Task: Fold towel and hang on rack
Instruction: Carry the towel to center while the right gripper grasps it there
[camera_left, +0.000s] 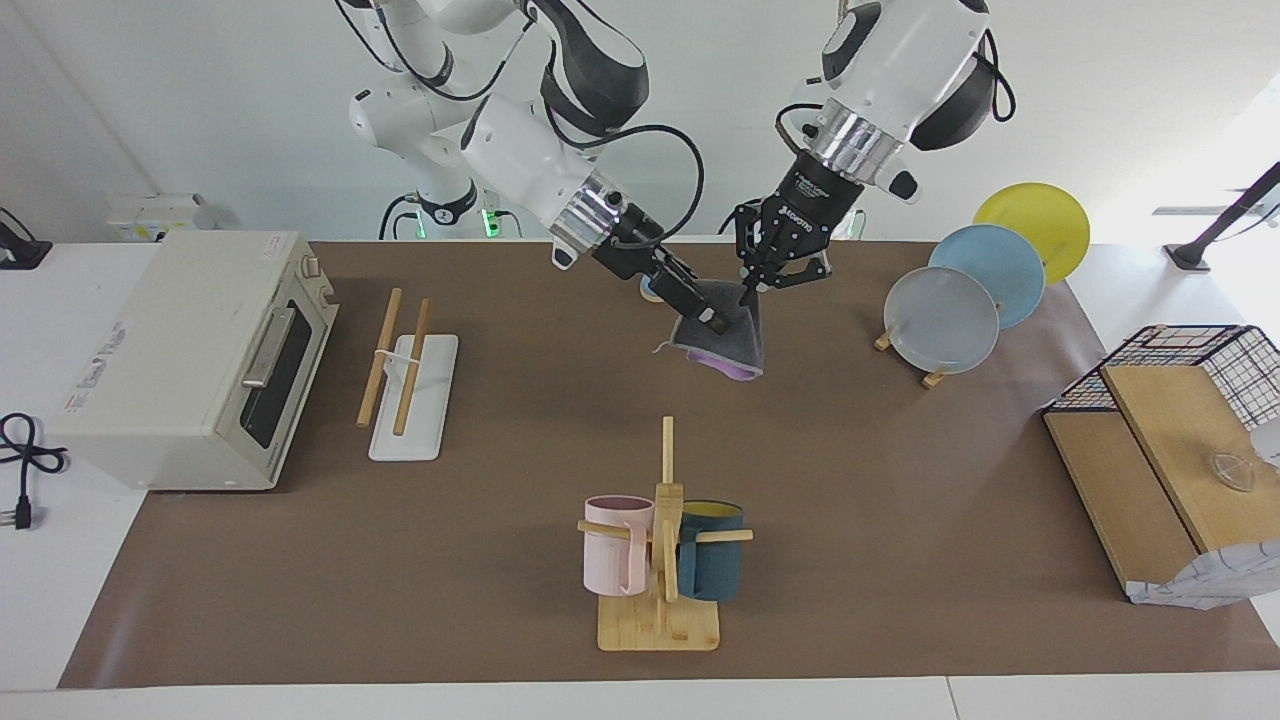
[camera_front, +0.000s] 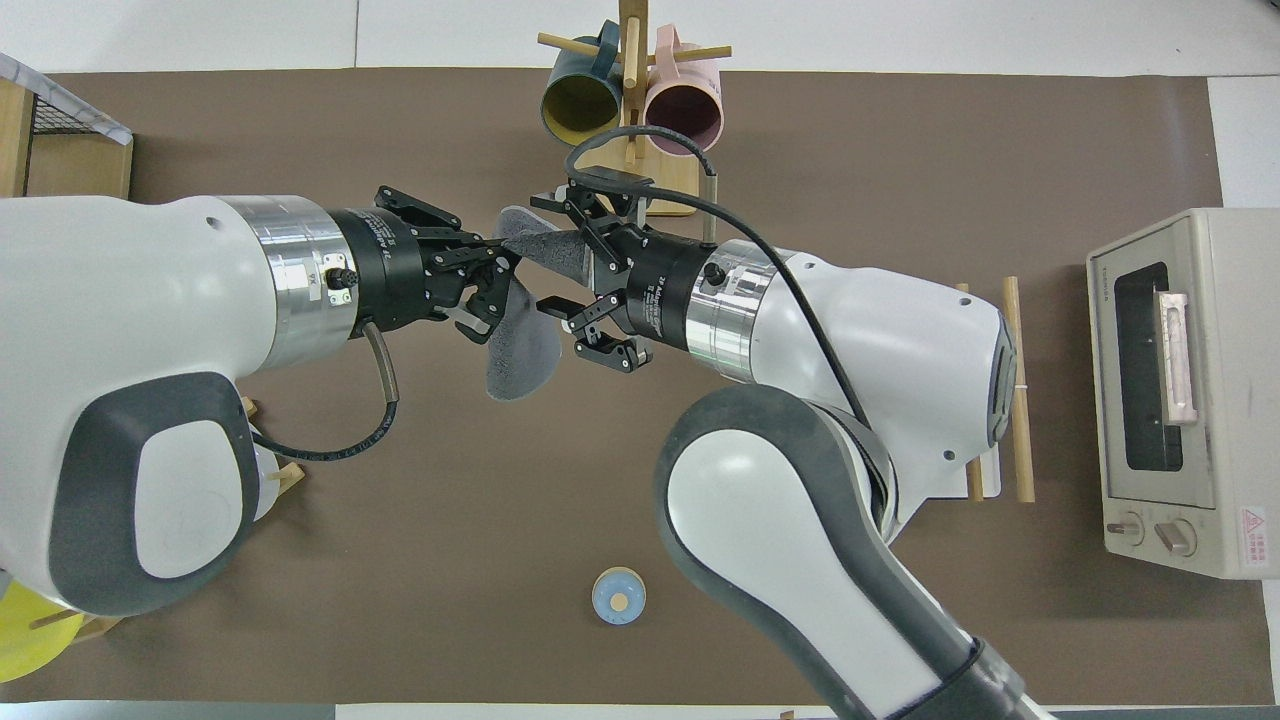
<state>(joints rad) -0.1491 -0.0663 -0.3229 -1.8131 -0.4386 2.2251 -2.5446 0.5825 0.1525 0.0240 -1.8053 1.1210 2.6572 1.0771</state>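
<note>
Towel (camera_left: 730, 340): held up off the mat at centre frame in the facing view, just above the middle; grey face outward, a strip of purple showing at its lower edge. It hangs bunched between the two grippers. In the overhead view (camera_front: 525, 330) it is a grey fold at centre, between the two black hands.

Left gripper (camera_left: 752, 290): comes down from the upper right of the facing view; fingers pinched onto the towel's upper corner. In the overhead view (camera_front: 492, 288) it enters from the left edge.

Right gripper (camera_left: 712, 318): comes down from the upper left of the facing view; fingers open around the towel's upper edge, just beside the left gripper. In the overhead view (camera_front: 560, 258) it enters from the lower right.

Rack (camera_left: 410, 370): left of centre in the facing view, two wooden rods on a white base, lying on the mat beside the oven (camera_left: 190, 360) and well apart from the towel. In the overhead view (camera_front: 1015, 390) it is mostly hidden under the right arm.

Mug tree (camera_left: 660, 540): lower centre of the facing view, with a pink and a dark blue mug.

Plates (camera_left: 965, 290): right of centre in the facing view, grey, blue and yellow, standing on edge.

Crate (camera_left: 1165, 450): right edge of the facing view, wood with a wire basket.

Small blue disc (camera_front: 618, 597): lower centre of the overhead view, on the mat.
</note>
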